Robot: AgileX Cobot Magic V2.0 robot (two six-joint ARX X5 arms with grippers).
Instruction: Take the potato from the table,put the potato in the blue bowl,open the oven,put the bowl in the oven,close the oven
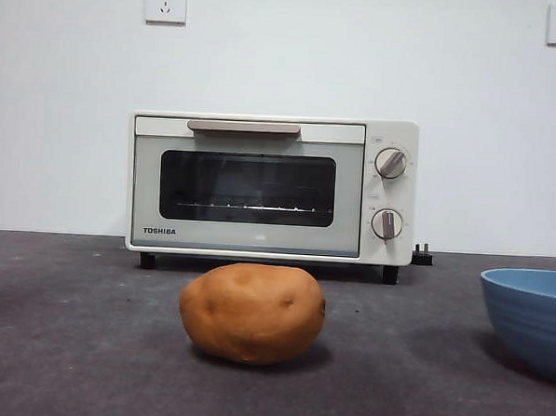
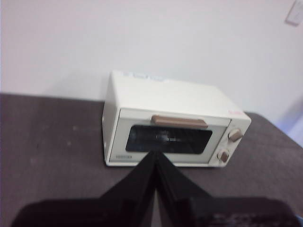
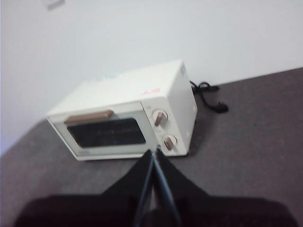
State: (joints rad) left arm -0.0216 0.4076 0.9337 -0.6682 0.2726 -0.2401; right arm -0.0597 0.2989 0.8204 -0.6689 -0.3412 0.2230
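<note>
potato [image 1: 252, 313] unobstructed, oven [image 1: 272, 186] door shut

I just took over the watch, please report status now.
Left gripper and right gripper both shut, holding nothing. Potato on the table before the shut oven; bowl empty-looking beside. Nothing in the way.

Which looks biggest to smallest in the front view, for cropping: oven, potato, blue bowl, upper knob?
1. Oven.
2. Potato, nearer the camera, so it looks enlarged.
3. Blue bowl, cut off by the frame edge, so its rank against the potato is unsure.
4. Upper knob.
</note>
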